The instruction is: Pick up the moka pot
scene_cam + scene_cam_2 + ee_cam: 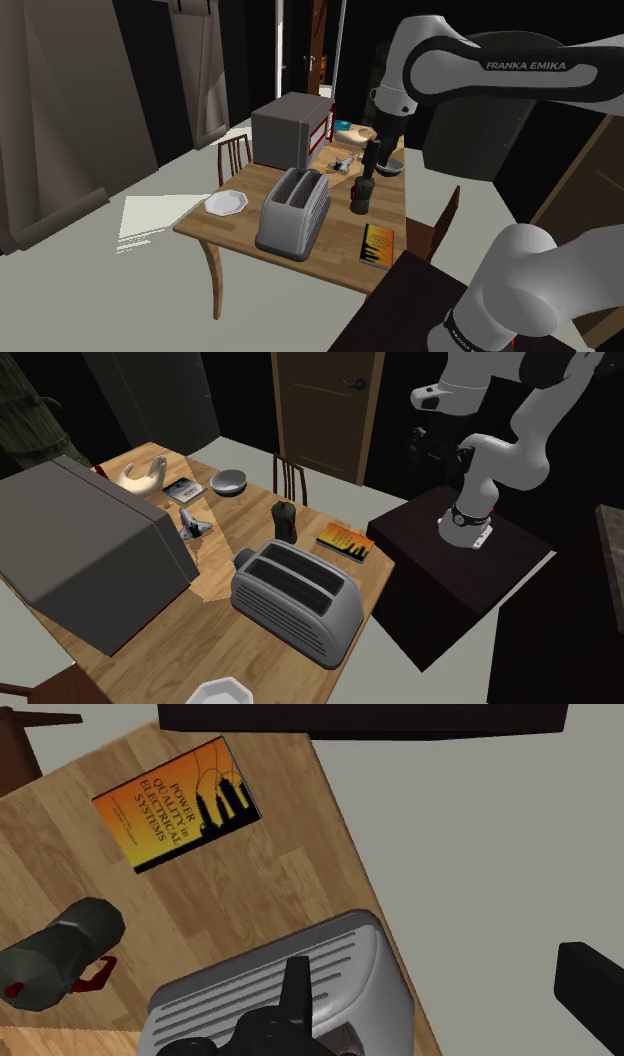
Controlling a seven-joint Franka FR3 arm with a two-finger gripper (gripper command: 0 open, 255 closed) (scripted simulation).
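The dark moka pot [362, 195] stands upright on the wooden table [338, 250], near the toaster [293, 212] and a book [377, 245]. We judge the approach to be in hand: the gripper [371, 160] hangs high, well apart from the pot, fingers spread, pinching nothing. The next move calls for centring over the pot and descending. We count one pot, one toaster, two books, one microwave [290, 128] and one plate [226, 203].

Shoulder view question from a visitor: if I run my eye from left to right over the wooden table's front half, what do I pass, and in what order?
white plate → toaster → moka pot. The book is left out: it overlaps the moka pot from side to side.
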